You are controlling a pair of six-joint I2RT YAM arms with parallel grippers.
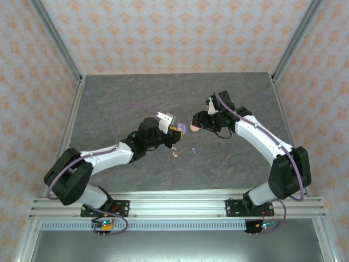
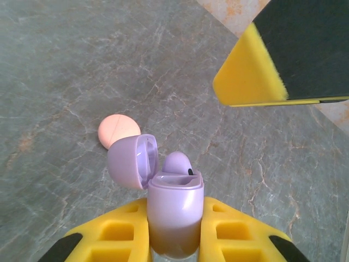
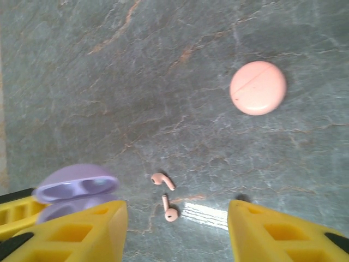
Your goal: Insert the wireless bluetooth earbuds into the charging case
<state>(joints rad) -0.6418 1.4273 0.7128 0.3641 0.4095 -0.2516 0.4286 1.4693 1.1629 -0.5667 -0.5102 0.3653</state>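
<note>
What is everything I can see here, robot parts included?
pink case: one, pale pink, round, closed, flat on the table, apart from the rest.
lilac case: one, lilac, lid open, gripped between the left fingers.
pink earbuds: two, pale pink, loose on the table, close together.
lilac earbud: one, lilac, loose on the table beside the pink pair; another seems to sit inside the lilac case.
table: one, grey, marbled.
left fingers: two, yellow, shut on the lilac case.
right fingers: two, yellow, open, empty, above the pink earbuds.
</note>
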